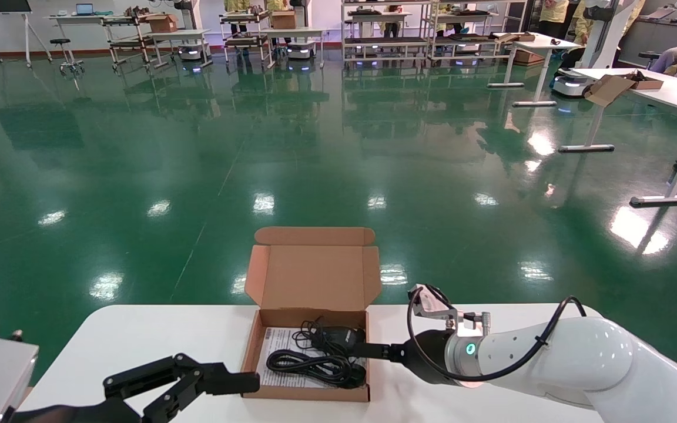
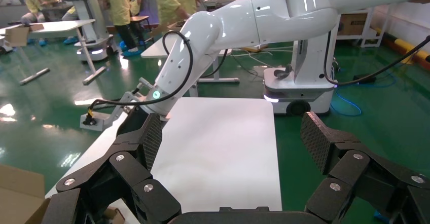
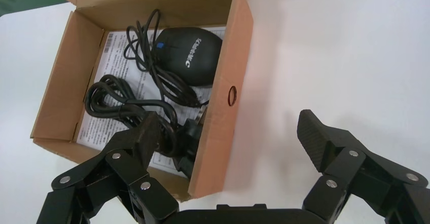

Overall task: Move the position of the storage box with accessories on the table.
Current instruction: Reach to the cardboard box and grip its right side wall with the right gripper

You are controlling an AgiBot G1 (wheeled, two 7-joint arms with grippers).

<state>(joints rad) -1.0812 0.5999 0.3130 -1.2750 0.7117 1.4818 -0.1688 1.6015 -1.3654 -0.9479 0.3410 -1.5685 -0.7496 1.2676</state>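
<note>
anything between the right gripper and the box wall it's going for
Yes, the cable's black plug. The right gripper is open and straddles the storage box's right wall, one finger inside over the coiled cable, the other outside over the bare table. The mouse lies farther along, clear of the fingers.

Mouse (image 3: 190,56) — white brand lettering, illegible; paper sheet (image 3: 109,84) print — unreadable.

Robot lab: green floor (image 1: 138,147), workbenches (image 1: 291,32)
</note>
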